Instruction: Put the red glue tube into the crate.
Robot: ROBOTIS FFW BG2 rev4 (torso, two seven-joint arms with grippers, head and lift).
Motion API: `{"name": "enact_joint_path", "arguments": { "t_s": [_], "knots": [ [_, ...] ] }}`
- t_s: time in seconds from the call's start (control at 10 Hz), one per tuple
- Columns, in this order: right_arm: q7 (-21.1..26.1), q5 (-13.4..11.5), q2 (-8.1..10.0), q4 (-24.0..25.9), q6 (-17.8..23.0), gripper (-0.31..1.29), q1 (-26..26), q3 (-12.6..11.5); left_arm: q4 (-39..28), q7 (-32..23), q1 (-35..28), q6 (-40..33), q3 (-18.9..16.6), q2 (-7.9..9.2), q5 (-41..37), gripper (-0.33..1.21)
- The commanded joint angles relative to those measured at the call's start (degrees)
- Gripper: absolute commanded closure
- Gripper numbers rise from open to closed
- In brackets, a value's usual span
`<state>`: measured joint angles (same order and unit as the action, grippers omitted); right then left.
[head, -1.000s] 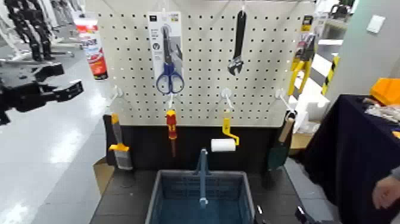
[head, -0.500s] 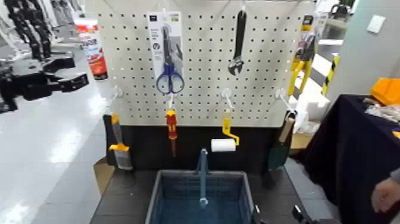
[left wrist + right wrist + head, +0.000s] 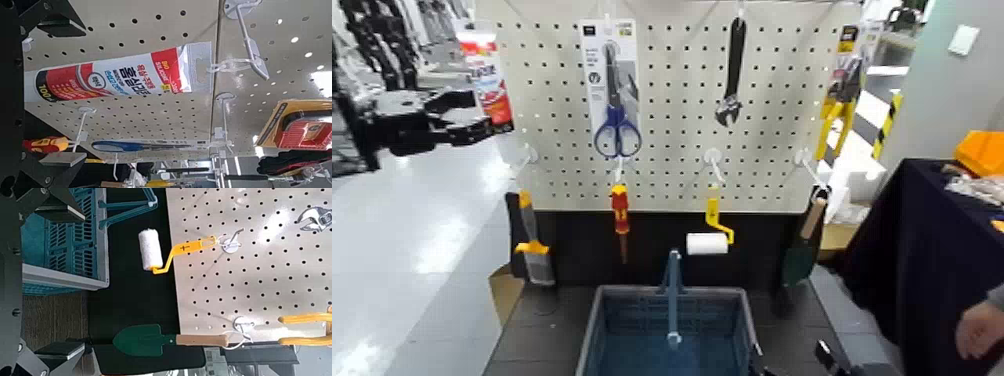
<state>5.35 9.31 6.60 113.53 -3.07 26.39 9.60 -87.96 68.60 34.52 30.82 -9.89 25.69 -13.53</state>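
Observation:
The red glue tube (image 3: 487, 85) hangs from a hook at the top left corner of the white pegboard. In the left wrist view it (image 3: 110, 74) lies between my two dark fingers (image 3: 48, 16), untouched. My left gripper (image 3: 472, 113) is open, just left of the tube at the height of its lower end. The blue-grey crate (image 3: 732, 325) stands on the dark table below the board, with its handle bar up; it also shows in the right wrist view (image 3: 63, 243). My right gripper (image 3: 827, 358) is open and empty, low at the crate's right.
On the pegboard (image 3: 782, 60) hang packaged scissors (image 3: 609, 90), a wrench (image 3: 732, 70), a red-and-yellow screwdriver (image 3: 621, 215), a paint roller (image 3: 707, 240), a scraper (image 3: 532, 245), a trowel (image 3: 802, 250) and a yellow clamp (image 3: 837, 110). A person's hand (image 3: 982, 325) is at the right edge by a dark-draped table.
My left gripper has moved right and up, from well left of the board to right beside the glue tube. The right gripper has moved slightly left and up at the bottom edge.

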Motion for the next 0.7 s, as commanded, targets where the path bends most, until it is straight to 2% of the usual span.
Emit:
{"name": "enact_joint_path", "arguments": {
  "t_s": [0.1,0.4,0.5,0.6,0.7],
  "knots": [
    [-0.7,0.1,-0.19,-0.2,-0.1,0.16,-0.3,0.0,2.9,0.8,2.2,-1.0,2.1,0.41,-0.3,0.22],
    [-1.3,0.1,-0.19,-0.4,-0.1,0.16,-0.5,-0.2,4.8,1.0,3.4,-2.3,3.6,0.06,-0.2,0.28],
    [-1.3,0.1,-0.19,-0.5,-0.1,0.16,-0.4,-0.1,4.7,1.0,3.5,-2.2,3.9,0.15,0.1,0.39],
    [-1.3,0.1,-0.19,-0.5,-0.1,0.16,-0.4,-0.1,4.6,0.9,3.7,-2.0,4.1,0.06,0.1,0.83],
    [-1.4,0.1,-0.19,-0.5,-0.2,0.16,-0.4,-0.1,4.5,0.7,3.7,-1.7,4.1,0.06,0.2,0.94]
  ]
}}
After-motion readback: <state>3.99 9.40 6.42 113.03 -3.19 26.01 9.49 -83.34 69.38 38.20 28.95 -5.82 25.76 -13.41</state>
